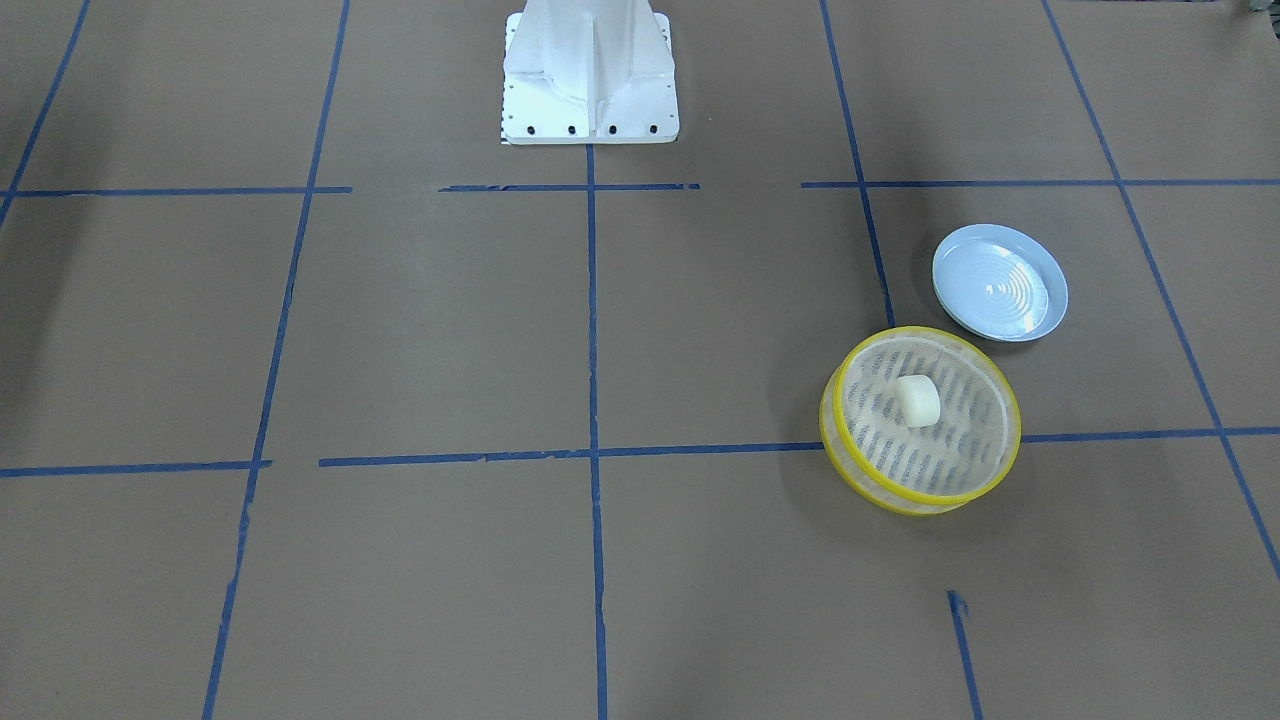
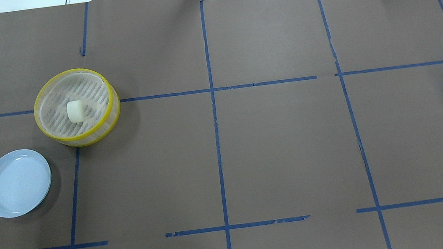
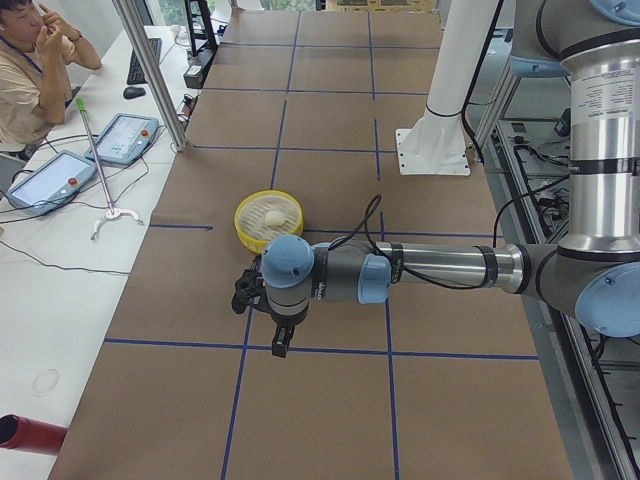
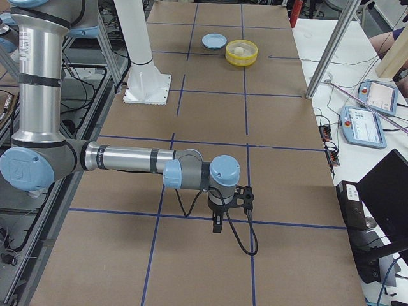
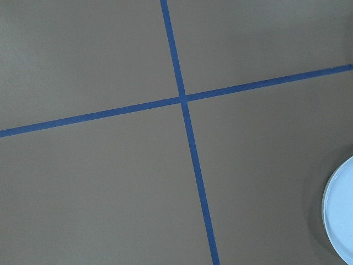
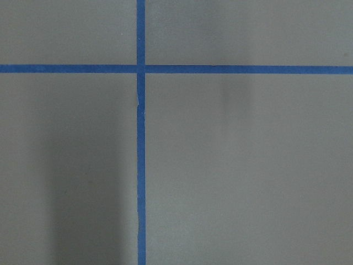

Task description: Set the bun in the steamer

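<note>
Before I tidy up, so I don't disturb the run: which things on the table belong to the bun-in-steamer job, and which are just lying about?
Part of the job:
- bun, already lying inside the basket
- steamer, yellow-rimmed

Just lying about:
- pale blue plate, beside the steamer, nothing on it

Brown table (image 2: 291,145), blue tape grid (image 2: 217,142)

The plate (image 5: 341,212) runs off the wrist view's edge; the left gripper (image 3: 279,343) and right gripper (image 4: 217,224) are open.
</note>
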You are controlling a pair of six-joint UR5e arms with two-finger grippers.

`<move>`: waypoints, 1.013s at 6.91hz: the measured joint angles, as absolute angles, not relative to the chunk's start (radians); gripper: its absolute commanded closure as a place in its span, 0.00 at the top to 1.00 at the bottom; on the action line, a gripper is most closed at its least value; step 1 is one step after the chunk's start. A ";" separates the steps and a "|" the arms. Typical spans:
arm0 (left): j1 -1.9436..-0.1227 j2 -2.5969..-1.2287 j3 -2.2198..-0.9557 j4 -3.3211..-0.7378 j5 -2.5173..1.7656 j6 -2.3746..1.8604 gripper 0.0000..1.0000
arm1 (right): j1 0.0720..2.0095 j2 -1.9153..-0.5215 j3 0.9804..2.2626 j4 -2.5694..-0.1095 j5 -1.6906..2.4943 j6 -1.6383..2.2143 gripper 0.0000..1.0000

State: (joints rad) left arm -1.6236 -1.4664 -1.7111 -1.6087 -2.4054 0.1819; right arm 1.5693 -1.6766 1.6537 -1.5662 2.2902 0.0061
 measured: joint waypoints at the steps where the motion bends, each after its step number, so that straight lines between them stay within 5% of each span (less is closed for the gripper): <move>1: -1.625 -1.467 -1.712 -1.609 -2.405 0.182 1.00 | 1.569 -1.677 1.654 -1.566 2.290 0.006 1.00; 7: -1.640 -1.463 -1.712 -1.609 -2.404 0.186 1.00 | 1.569 -1.676 1.654 -1.566 2.290 0.006 1.00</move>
